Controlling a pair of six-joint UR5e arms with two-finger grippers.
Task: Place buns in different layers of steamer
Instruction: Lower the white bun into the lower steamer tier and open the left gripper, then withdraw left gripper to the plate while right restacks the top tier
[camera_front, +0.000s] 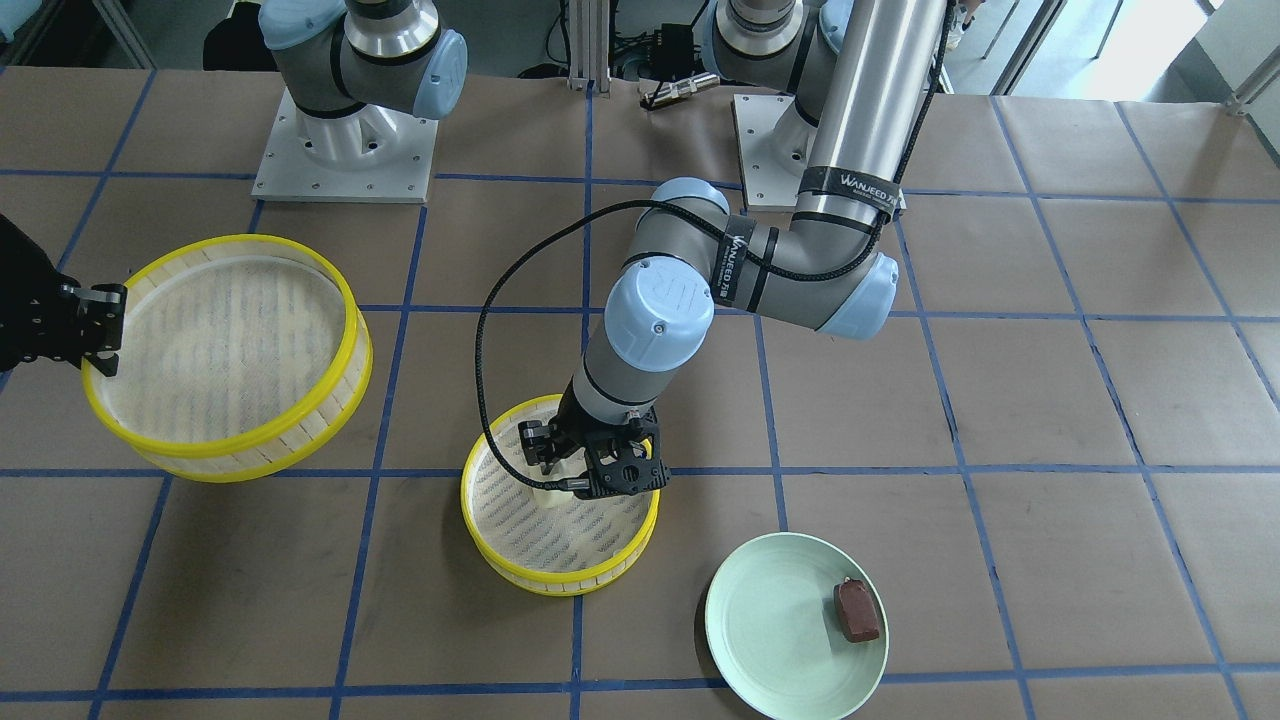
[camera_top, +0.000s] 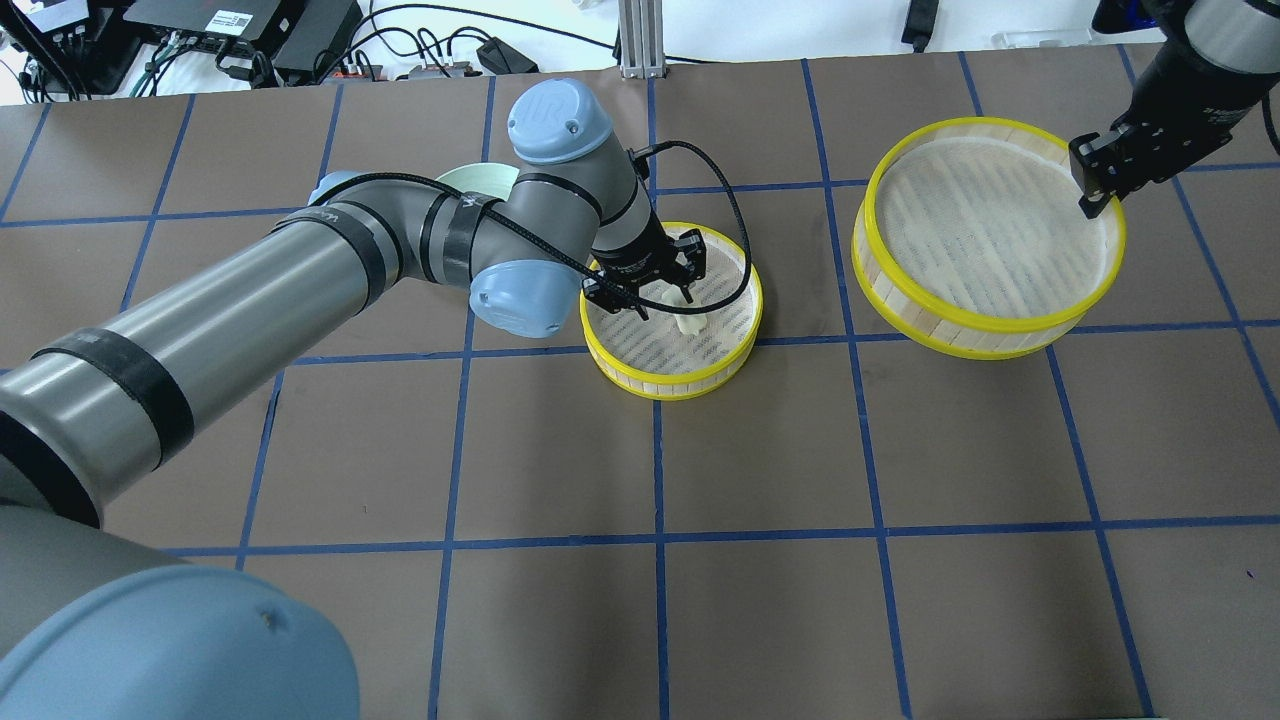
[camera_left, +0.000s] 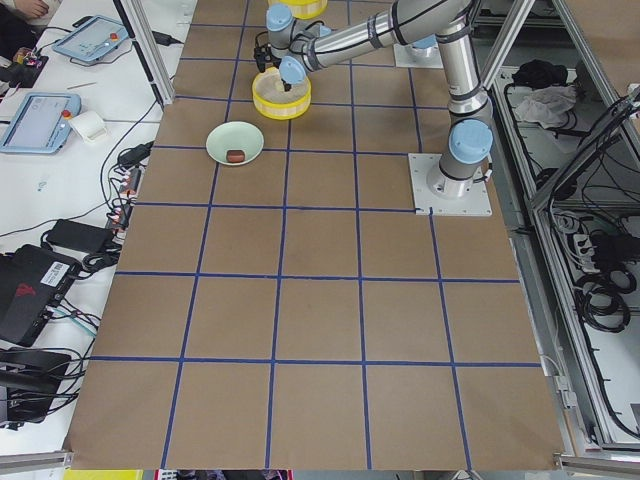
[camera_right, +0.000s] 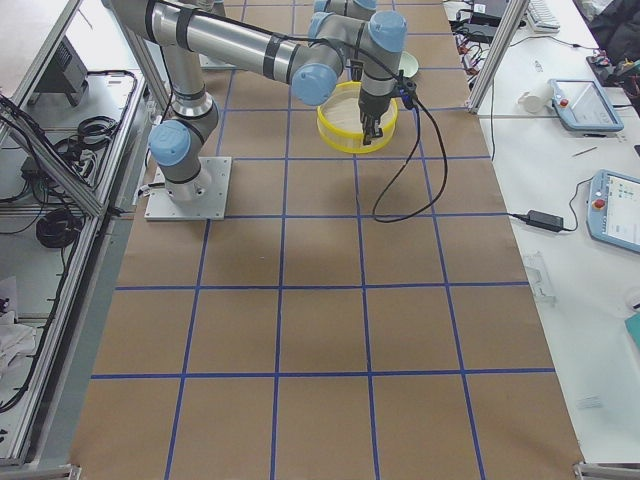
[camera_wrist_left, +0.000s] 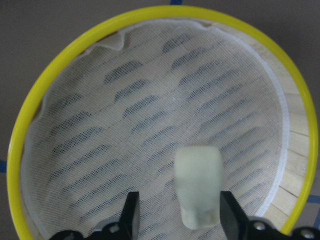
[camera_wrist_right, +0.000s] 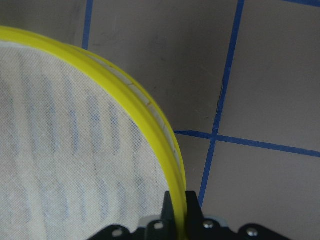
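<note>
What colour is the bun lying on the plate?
Dark reddish-brown. The bun on the pale green plate shows best in the exterior front-facing view.

Lettering found in few spots. Black strap (camera_front: 850, 186) around the left arm's (camera_front: 875, 90) silver tube: white capitals "WANJEED", then smaller characters too fine to read. Second strap (camera_front: 737, 262) on the grey link nearer the wrist: the same "WANJEED", running along the band, trailing characters unclear. Blue joint cap (camera_front: 662, 300) above the wrist: raised "UR" logo, also seen from overhead. White sticker (camera_top: 230, 18) on a black box (camera_top: 195, 12) beyond the tabletop's far edge: printed lines, too small to read. Tablet screens (camera_left: 40, 105) in the side views: lit, contents illegible.
</note>
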